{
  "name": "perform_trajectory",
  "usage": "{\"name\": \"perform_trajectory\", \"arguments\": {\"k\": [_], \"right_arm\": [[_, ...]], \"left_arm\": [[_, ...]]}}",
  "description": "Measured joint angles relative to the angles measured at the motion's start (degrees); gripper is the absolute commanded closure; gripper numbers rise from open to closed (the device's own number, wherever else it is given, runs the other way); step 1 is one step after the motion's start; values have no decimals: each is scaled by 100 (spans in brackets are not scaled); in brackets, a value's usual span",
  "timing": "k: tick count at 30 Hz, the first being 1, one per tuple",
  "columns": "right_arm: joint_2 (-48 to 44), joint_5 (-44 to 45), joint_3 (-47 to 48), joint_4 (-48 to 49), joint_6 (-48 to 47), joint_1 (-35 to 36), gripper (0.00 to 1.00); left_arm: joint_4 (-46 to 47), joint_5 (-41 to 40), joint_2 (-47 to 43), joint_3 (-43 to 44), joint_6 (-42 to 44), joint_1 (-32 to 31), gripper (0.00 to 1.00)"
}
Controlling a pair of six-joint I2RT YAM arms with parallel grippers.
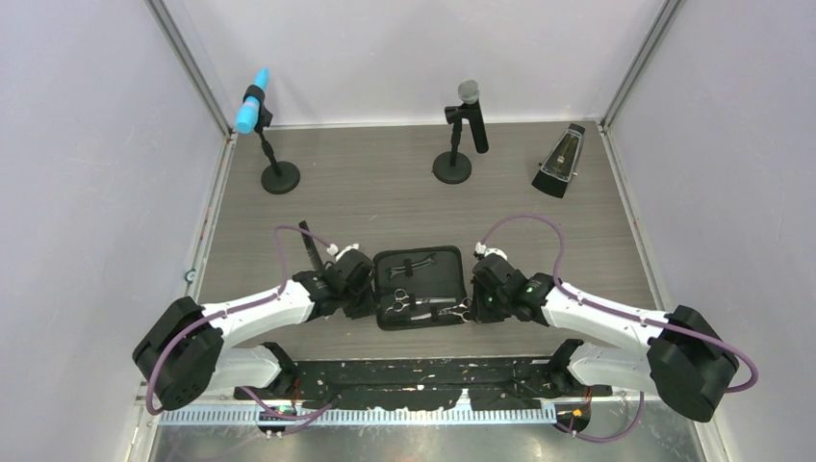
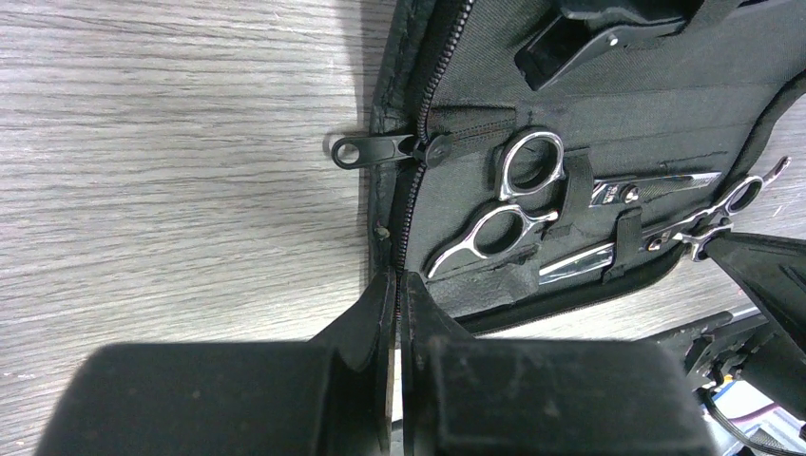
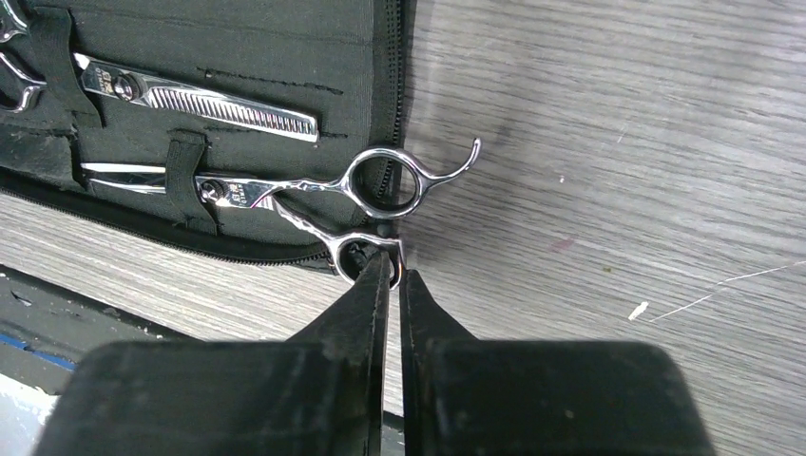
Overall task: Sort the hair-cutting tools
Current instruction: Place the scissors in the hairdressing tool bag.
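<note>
A black zip case lies open at the table's near middle. One silver scissors is strapped in its left part, handles toward my left gripper. A second silver scissors lies in the bottom strap with its finger rings over the case's right edge. My left gripper is shut on the case's zip edge. My right gripper is shut on the lower ring of the second scissors. Two thin black hair clips sit in the case's upper part. A flat black comb lies on the table left of the case.
A microphone with a blue head stands at the back left and a black microphone at the back middle, both on round bases. A dark metronome stands at the back right. The zip pull sticks out of the case's left edge.
</note>
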Motion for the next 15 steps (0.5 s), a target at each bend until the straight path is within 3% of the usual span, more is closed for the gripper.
{"name": "perform_trajectory", "arguments": {"k": [15], "right_arm": [[730, 87, 861, 66, 105, 697, 95]], "left_arm": [[-9, -188, 212, 146, -116, -407, 100]]}}
